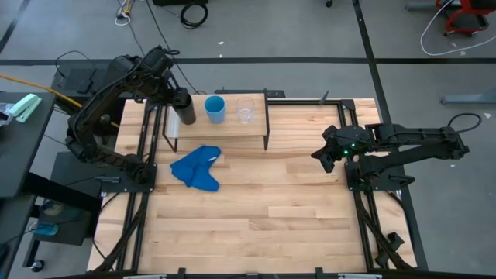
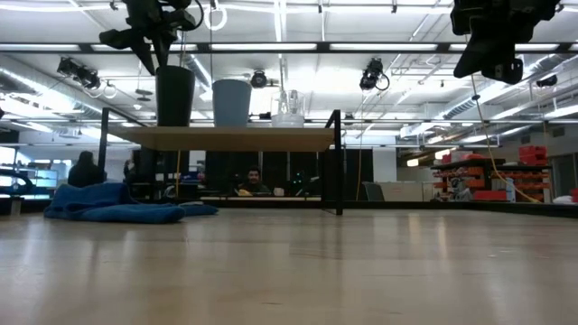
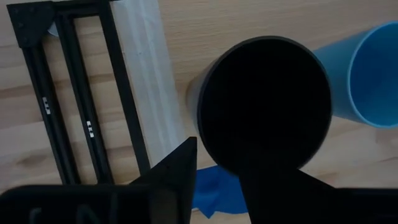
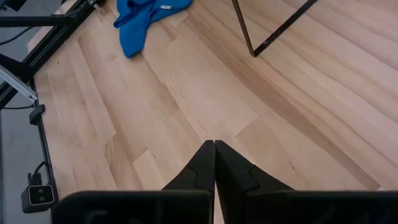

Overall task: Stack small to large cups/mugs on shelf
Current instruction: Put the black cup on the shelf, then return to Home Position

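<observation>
Upright in a row on the light-wood shelf [image 1: 232,130] stand the tall black cup [image 1: 184,108], the light blue cup [image 1: 215,108] and the small clear cup [image 1: 246,110].

I can read no text, label, brand or number anywhere in my views. The black frame rails [image 3: 65,106] beside my shelf carry small pale markings, but they are too small for me to make out. None of my cups shows any lettering I can see.
</observation>
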Available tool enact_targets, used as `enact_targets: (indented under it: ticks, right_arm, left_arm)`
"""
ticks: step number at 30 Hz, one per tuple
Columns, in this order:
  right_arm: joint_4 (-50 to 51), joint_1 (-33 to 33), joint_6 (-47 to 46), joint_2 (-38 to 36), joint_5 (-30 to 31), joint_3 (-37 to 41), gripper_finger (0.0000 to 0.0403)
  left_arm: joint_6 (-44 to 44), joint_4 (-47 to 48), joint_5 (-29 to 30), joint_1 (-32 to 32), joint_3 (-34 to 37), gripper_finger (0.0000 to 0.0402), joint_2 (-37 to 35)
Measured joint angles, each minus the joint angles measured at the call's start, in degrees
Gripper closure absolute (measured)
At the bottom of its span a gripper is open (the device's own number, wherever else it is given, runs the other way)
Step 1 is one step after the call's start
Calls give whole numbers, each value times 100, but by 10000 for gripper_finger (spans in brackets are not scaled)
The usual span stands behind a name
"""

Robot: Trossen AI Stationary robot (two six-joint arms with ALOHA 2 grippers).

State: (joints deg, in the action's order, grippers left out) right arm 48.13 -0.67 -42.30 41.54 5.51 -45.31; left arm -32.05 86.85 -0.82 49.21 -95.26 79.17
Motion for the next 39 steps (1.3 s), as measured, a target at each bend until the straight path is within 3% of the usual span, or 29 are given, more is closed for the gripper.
enact_targets:
  ticks: [12, 18, 28, 39]
  right_arm:
    - [0, 0, 0, 0, 0, -1, 391]
    - [-1, 2, -8, 0, -1, -1, 391]
    - [9, 0, -126, 2, -370, -210, 391]
    - [-26, 0, 1698, -2, -269, -1754, 391]
  left_arm:
    - [-27, -249, -80, 0, 0, 265, -521]
    - [-31, -1033, -693, -28, 0, 269, -1119]
    - [-47, -2190, -645, -523, -4, 280, -2326]
    - [-28, -2525, -632, -767, -4, 271, -3042]
